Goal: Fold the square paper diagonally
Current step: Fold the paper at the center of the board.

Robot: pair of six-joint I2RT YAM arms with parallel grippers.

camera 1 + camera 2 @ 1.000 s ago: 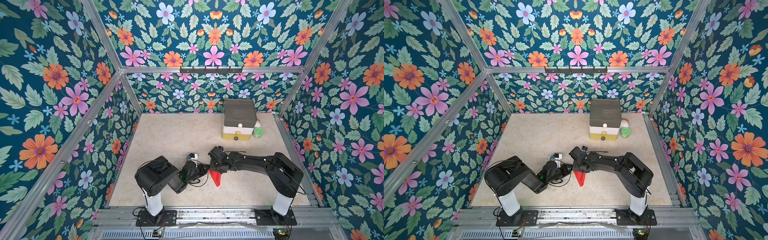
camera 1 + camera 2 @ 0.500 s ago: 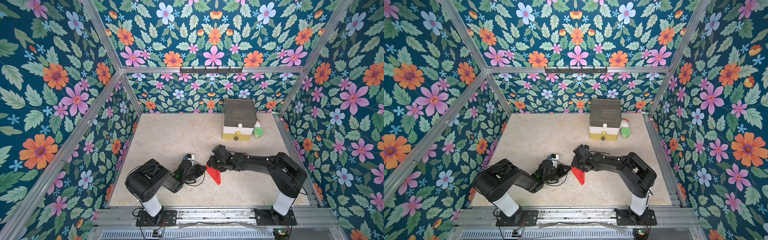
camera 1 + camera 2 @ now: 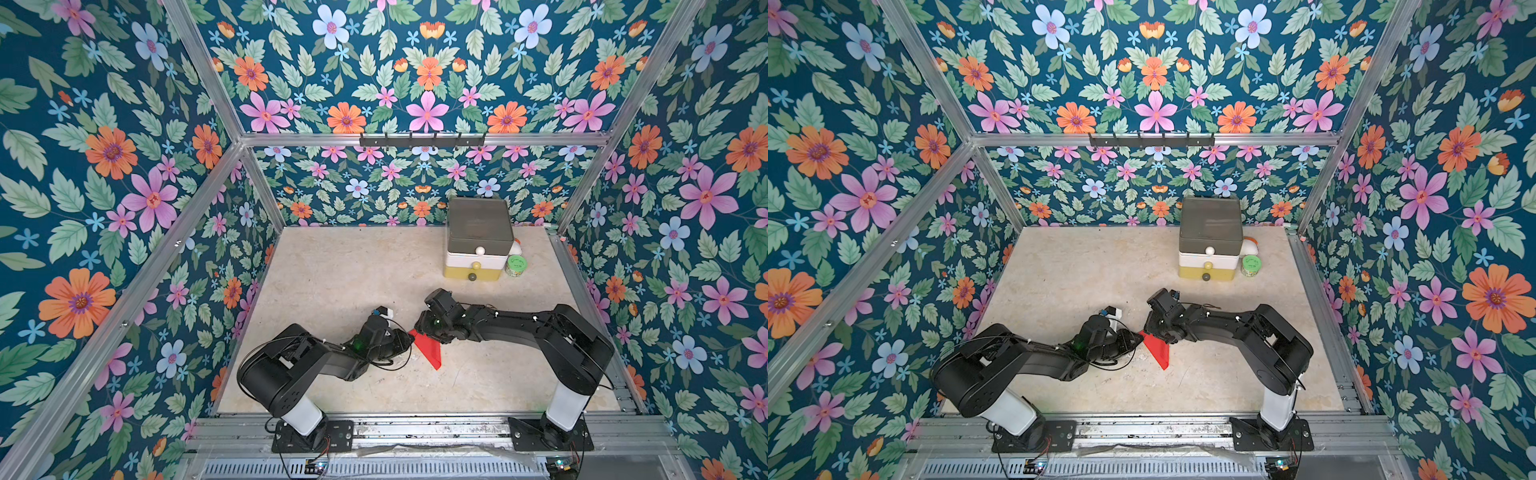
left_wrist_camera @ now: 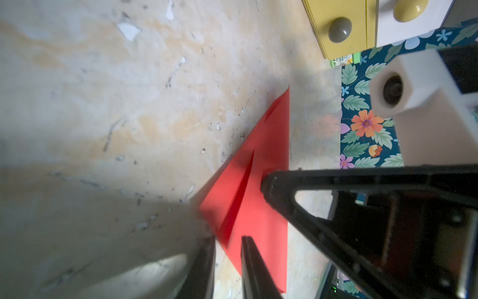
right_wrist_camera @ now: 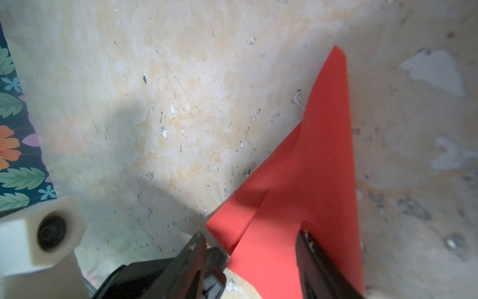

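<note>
Red paper (image 3: 428, 349) is seen lying on the beige table (image 3: 332, 270), near the front and midway between two black robot arms. It is already shown as a triangle rather than a square, so the diagonal fold appears to be made. In the left wrist view the paper (image 4: 271, 134) is seen with its upper layer slightly raised, a shadow drawn along that layer's edge, and the two layers are not quite matched at one corner. What seems left is for the flap to be pressed flat and the crease sharpened, and for the grippers to be taken away.

On the left, the left arm is stretched low across the table, elbow bent, and the left gripper (image 4: 227, 238) is brought to the paper's near corner. Its jaws are held narrowly apart with a gap visible, and no grip on the sheet is seen.

On the right, the right arm is reached in low from the opposite side. The right gripper (image 5: 251, 236) is held about half wide, its jaws set astride the paper (image 5: 310, 168), with one fingertip (image 4: 266, 178) apparently rested on the sheet
</note>
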